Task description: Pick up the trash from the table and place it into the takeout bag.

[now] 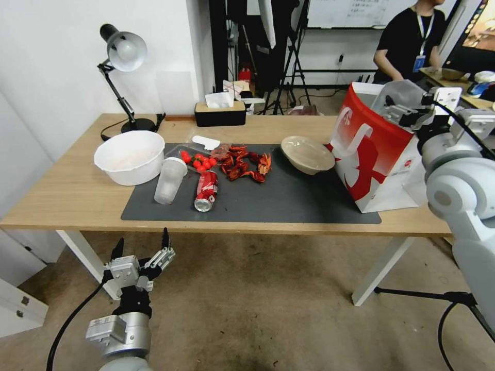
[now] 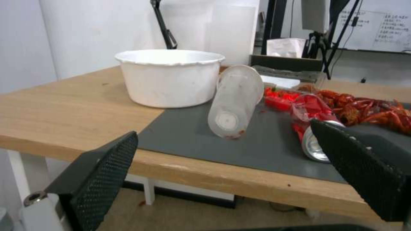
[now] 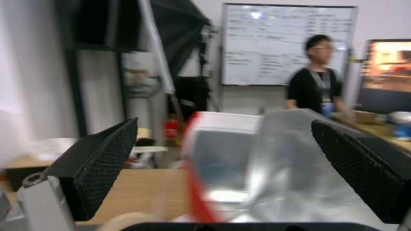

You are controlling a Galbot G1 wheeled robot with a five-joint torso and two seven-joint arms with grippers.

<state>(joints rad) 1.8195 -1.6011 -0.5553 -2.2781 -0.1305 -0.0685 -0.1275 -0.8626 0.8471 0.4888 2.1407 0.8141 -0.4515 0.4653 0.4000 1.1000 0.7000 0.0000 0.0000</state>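
Held in front of the near edge of the table (image 1: 77,196), my left claw (image 1: 140,246) points forward with its two mesh-textured black fingers (image 2: 102,173) spread wide, holding nothing. My right claw (image 3: 222,170) sits above the takeout bag's (image 1: 371,159) mouth, equally wide and empty, over a shiny crinkled liner. On the dark grey mat (image 1: 289,203) lie a frosted plastic cup (image 1: 169,180) leaning on a white tub (image 1: 129,157), a dented red can (image 1: 206,190) on its side, a heap of red crayfish shells (image 1: 245,164) and a shallow beige bowl (image 1: 307,154) just beside the boxy red-and-white paper bag. Pale wood surrounds the mat; a desk lamp (image 1: 122,56) stands at the far corner by a white wall.
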